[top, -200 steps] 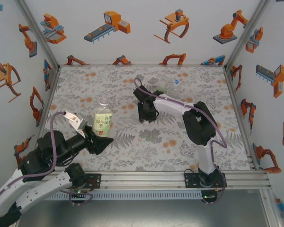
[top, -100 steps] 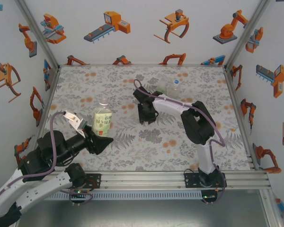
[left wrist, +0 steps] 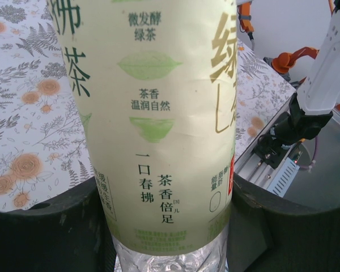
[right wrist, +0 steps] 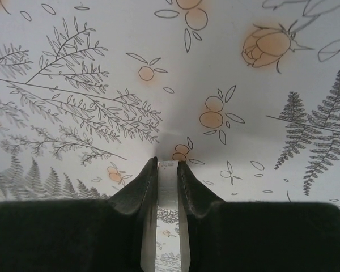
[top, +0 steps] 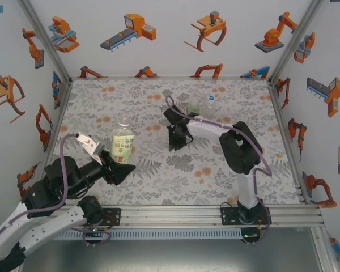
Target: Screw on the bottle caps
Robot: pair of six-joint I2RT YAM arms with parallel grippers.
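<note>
Grips the tea bottle (top: 123,141) low on its body with the left end effector (top: 120,164), upright in the air above the tabletop (top: 102,102), left of centre. Pinches a pale sliver (right wrist: 168,192), possibly a bottle cap seen edge-on, in the closed right end effector (top: 175,141) near mid-tabletop.

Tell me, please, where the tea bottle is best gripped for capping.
Grip the tea bottle low on its round body, coming in level from the near side. It is held upright, so a low side grip steadies it and leaves the neck free above. The left gripper holds it that way.
</note>
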